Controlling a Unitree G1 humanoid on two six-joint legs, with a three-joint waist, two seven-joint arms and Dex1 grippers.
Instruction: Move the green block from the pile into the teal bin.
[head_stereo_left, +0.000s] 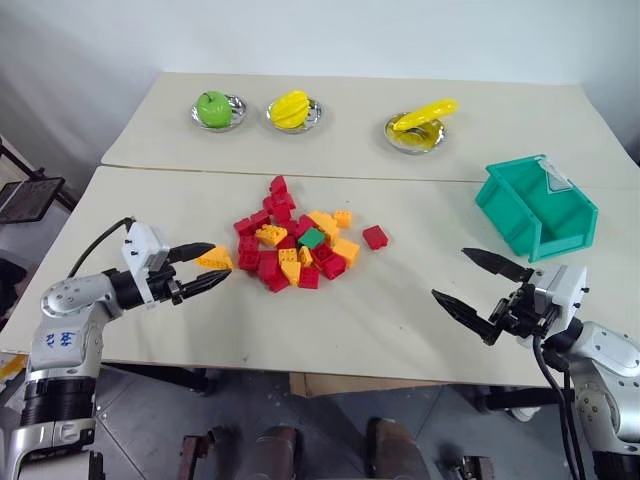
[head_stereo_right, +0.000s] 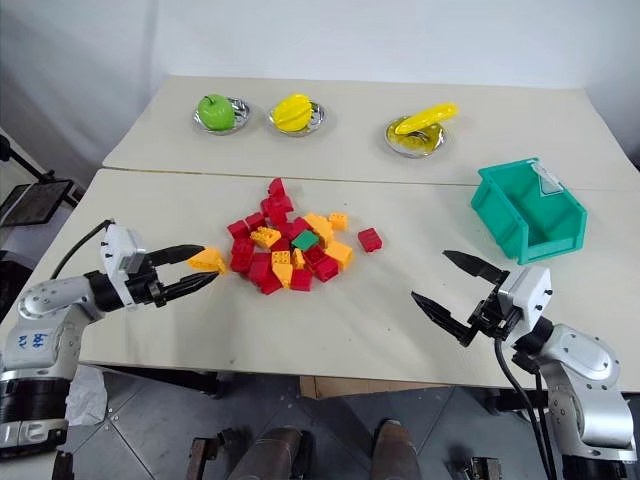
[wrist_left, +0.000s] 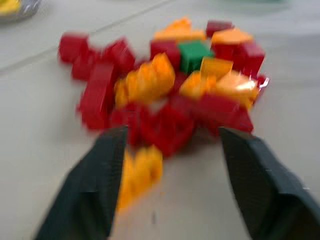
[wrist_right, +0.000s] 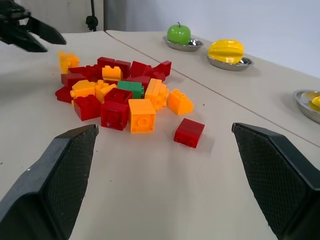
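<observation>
The green block (head_stereo_left: 311, 238) sits on top of the pile (head_stereo_left: 290, 245) of red and yellow-orange bricks at the middle of the table, with nothing gripping it. My left gripper (head_stereo_left: 221, 260) hovers at the pile's left edge, open and pointing toward the pile. A loose yellow-orange brick (head_stereo_left: 214, 258) lies at its fingertips; in the blurred left wrist view that brick (wrist_left: 140, 172) lies beside one finger. The teal bin (head_stereo_left: 535, 205) stands open at the far right. My right gripper (head_stereo_left: 450, 273) is open and holds nothing, near the table's front right, just in front of the bin.
Three metal dishes line the back table: one with a green apple (head_stereo_left: 214, 108), one with a yellow fruit (head_stereo_left: 291, 108), one with a banana-like fruit (head_stereo_left: 423, 120). A lone red brick (head_stereo_left: 376, 237) lies right of the pile. A seam (head_stereo_left: 400, 178) divides the two tables.
</observation>
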